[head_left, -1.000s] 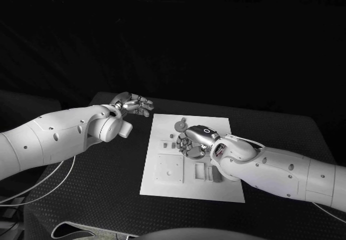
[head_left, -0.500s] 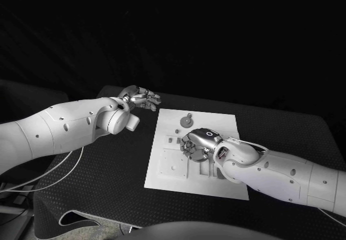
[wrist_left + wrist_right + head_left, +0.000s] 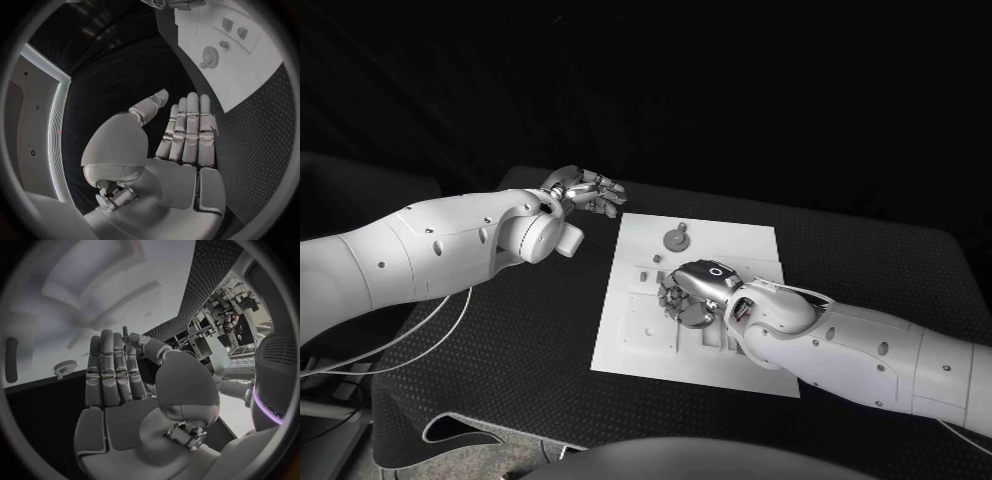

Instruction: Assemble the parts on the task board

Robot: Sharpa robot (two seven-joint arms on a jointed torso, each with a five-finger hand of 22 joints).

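The left robot hand hovers empty, fingers extended, over the counter beside the task board. The right robot hand hangs over the board's middle, fingers curled, holding a small part.

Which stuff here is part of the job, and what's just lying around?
Job:
task board
round gear-like part
small parts on the board
right hand, over the board
left hand, off the board, holding nothing

Lying about:
cable by the left arm
black table

The task board lies mid-table, a round part near its far edge.
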